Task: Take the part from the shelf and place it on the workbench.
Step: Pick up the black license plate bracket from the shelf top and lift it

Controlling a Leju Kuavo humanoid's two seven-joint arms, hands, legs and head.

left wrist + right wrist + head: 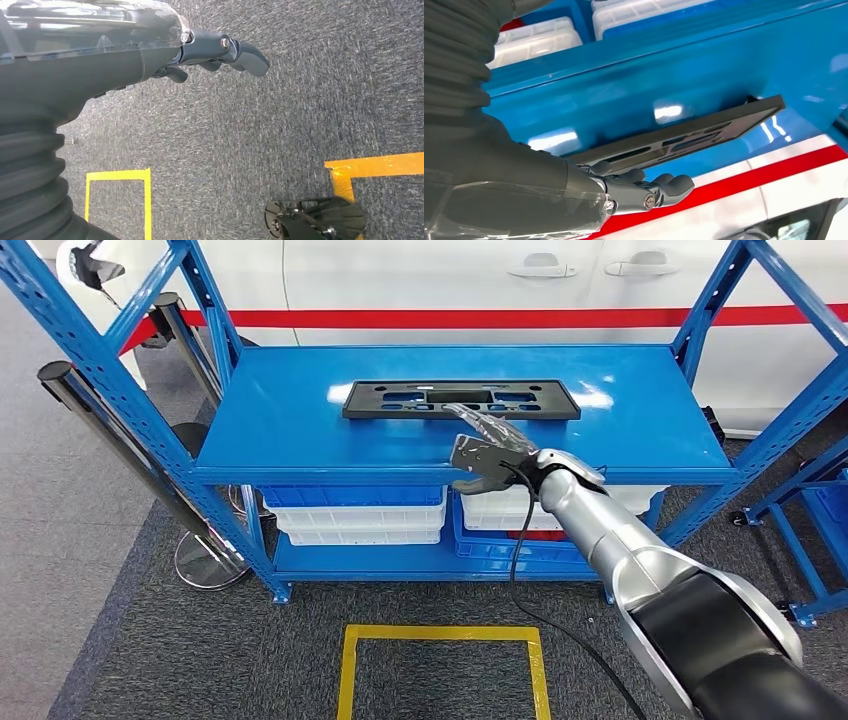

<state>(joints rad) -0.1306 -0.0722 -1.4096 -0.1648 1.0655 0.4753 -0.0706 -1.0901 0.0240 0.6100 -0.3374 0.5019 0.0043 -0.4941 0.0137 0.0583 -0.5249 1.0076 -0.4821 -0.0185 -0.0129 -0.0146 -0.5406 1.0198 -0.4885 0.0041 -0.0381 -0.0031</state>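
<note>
- part (461, 400): a flat black rectangular frame with slots cut through it lies flat on the top board of the blue shelf (300, 430), in the upper middle of the head view, its long side running across the frame.
- right hand (487, 447) reaches in from the lower right of the head view on a silver arm; it sits at the near long edge of the part, roughly at its middle, with the fingers stretched forward over that edge.
- in the right wrist view the right hand's fingers (674, 184) are a little curled and loosely apart, just beside the part (684, 137); i cannot tell if they touch it, and nothing is clasped in the hand.
- left hand (210, 52) hangs over grey carpet (280, 110) in the left wrist view, fingers gently bent and holding nothing.
- yellow tape (440, 635) marks a square outline on the carpet in the lower middle of the head view, in front of the shelf.
- white bins (358, 520) in blue trays stand on the lower level of the shelf, under the top board.
- white car body with a red stripe (480, 317) runs across the top of the head view, behind the shelf.
- black posts on round bases (130, 450) lean at the left of the head view, beside the shelf's upright.
</note>
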